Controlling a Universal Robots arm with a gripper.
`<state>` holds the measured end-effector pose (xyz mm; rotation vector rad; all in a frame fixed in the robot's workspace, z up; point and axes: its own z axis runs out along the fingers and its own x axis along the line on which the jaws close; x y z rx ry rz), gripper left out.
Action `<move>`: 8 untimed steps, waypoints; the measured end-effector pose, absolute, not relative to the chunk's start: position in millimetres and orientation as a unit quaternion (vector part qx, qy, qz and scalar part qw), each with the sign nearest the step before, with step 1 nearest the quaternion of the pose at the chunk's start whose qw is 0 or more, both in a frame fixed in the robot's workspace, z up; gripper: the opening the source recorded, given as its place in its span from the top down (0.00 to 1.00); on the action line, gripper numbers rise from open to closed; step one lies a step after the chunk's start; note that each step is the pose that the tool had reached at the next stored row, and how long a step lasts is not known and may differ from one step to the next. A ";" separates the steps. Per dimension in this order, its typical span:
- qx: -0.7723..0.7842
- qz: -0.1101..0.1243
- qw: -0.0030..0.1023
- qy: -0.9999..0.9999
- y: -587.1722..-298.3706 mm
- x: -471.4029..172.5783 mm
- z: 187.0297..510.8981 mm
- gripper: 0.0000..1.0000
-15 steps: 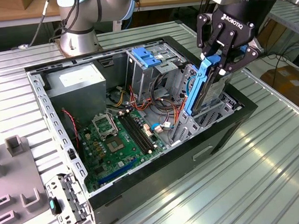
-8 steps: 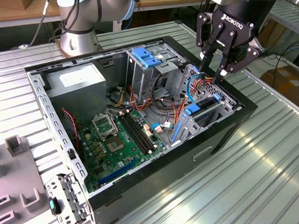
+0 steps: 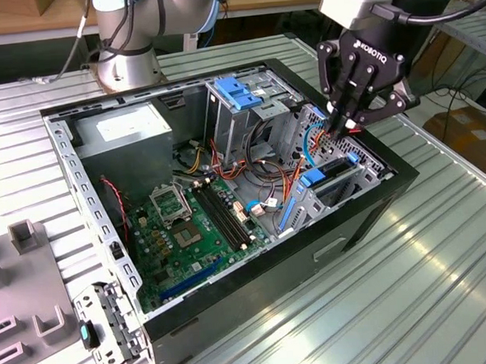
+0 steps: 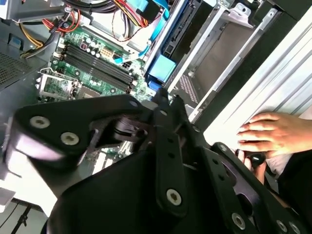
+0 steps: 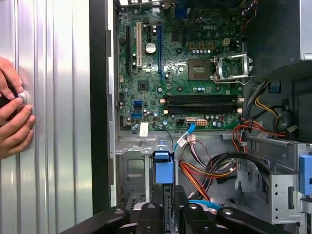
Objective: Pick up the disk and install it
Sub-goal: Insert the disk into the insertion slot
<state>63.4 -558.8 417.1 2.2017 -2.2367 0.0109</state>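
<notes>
Pointing down, fingers partly open and closing, the gripper (image 3: 340, 131) hangs just above the disk (image 3: 331, 170), which stands edge-up inside the computer case (image 3: 234, 300), at the exterior view's right.

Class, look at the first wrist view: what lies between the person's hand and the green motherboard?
Bare ribbed table, then the case's black side wall, seen in the first wrist view.

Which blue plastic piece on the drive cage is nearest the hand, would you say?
The small blue tab, just ahead of the hand; the large blue bracket sits much farther off.
</notes>
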 end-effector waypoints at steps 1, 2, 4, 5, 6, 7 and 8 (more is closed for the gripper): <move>0.701 0.003 0.001 -0.713 -558.9 63.6 415.0 0.82; 0.701 0.003 0.001 -0.713 -559.1 63.6 413.1 0.88; 0.701 0.003 0.001 -0.713 -559.6 64.0 408.3 0.89; 0.701 0.003 0.001 -0.713 -559.8 63.9 406.5 0.89; 0.701 0.003 0.001 -0.713 -560.1 63.9 404.2 0.89; 0.702 0.003 0.001 -0.713 -560.1 64.1 402.5 0.89; 0.702 0.003 0.001 -0.713 -560.1 64.3 398.6 0.89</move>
